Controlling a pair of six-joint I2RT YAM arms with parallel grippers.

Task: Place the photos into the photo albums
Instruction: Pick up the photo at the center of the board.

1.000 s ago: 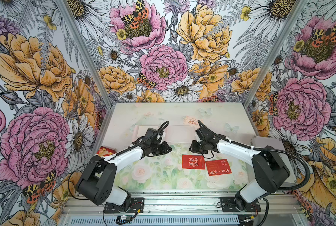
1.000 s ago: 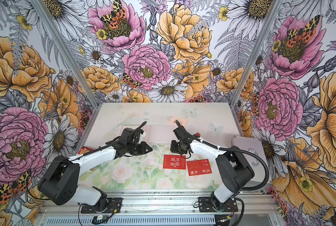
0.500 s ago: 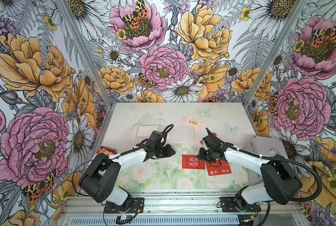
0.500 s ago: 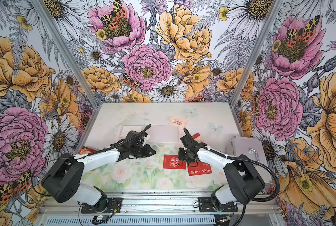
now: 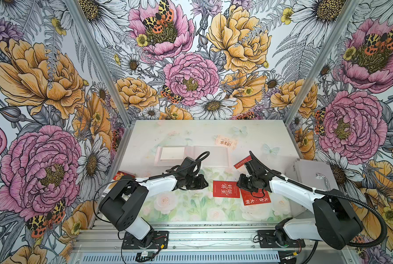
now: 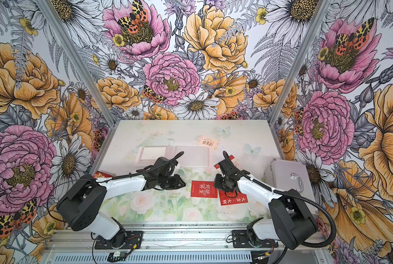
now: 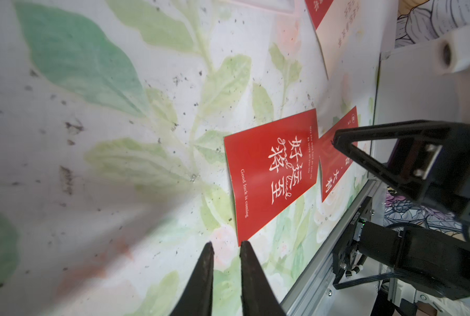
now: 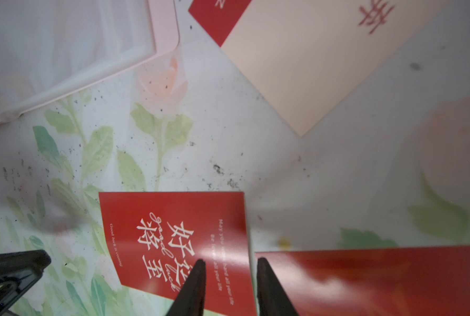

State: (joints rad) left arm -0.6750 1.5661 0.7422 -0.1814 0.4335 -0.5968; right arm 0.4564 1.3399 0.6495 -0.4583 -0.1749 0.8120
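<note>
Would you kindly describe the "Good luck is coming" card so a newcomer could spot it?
On the floral table mat, towards its front edge, two red cards lie side by side. It is the straight one nearer the left gripper; its neighbour is tilted.

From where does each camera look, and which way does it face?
Top views: above the arm bases, looking down over the table; left arm and right arm show whole.
Left wrist: on the left arm, looking past the left gripper at the red good-luck card.
Right wrist: on the right arm, looking past the right gripper at the table.
Shared: all show that card.
</note>
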